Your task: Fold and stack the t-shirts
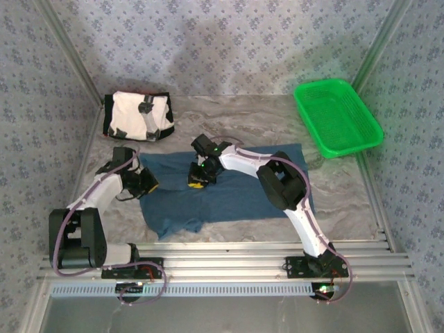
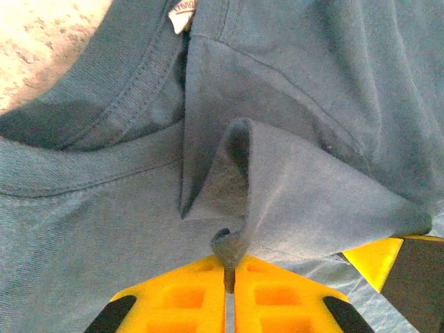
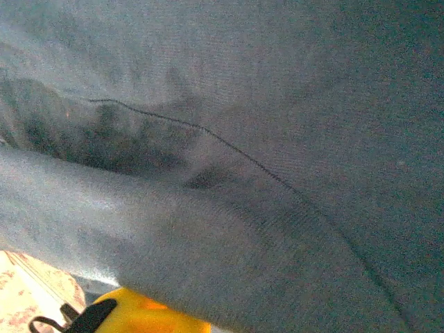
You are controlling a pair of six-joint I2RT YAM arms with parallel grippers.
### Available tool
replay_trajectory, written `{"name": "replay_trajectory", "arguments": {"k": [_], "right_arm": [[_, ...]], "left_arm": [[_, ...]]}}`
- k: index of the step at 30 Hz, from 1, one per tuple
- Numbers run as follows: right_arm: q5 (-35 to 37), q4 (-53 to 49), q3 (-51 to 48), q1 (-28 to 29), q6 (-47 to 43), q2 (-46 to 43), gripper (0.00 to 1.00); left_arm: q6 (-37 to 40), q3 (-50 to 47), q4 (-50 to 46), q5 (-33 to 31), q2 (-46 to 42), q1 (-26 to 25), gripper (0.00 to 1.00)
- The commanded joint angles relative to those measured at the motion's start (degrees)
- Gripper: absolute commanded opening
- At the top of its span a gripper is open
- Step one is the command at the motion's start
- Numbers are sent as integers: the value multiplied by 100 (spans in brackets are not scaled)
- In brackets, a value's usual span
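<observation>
The dark teal-blue t-shirt [image 1: 236, 189] lies spread over the middle of the table. My left gripper [image 2: 229, 267] sits at its left edge, beside the collar and its white label [image 2: 182, 12]. Its yellow fingers [image 2: 277, 295] are shut on a raised pinch of the teal cloth. My right gripper [image 1: 197, 180] is down on the shirt's upper left part. In the right wrist view teal cloth [image 3: 263, 173] drapes over the jaws, leaving a single yellow finger [image 3: 139, 313] showing. The cream-white t-shirt with black edges [image 1: 139, 115] lies folded at the back left.
A bright green plastic basket [image 1: 337, 118] stands at the back right corner. Patterned walls close in the back and both sides. Bare marbled table [image 1: 347, 187] lies to the right of the teal shirt, and a metal rail [image 1: 229, 260] runs along the near edge.
</observation>
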Motion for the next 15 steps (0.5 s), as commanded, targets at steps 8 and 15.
{"name": "replay_trajectory", "arguments": {"k": [8,15], "right_arm": [[-146,-634,-3,-25,-267,-473,0],[-214,-699,-233,-1,-296,-608,0]], "left_arm": [[146,-40,-398,210,-386,144,9],[8,-361,-316,337,-497,144,9]]}}
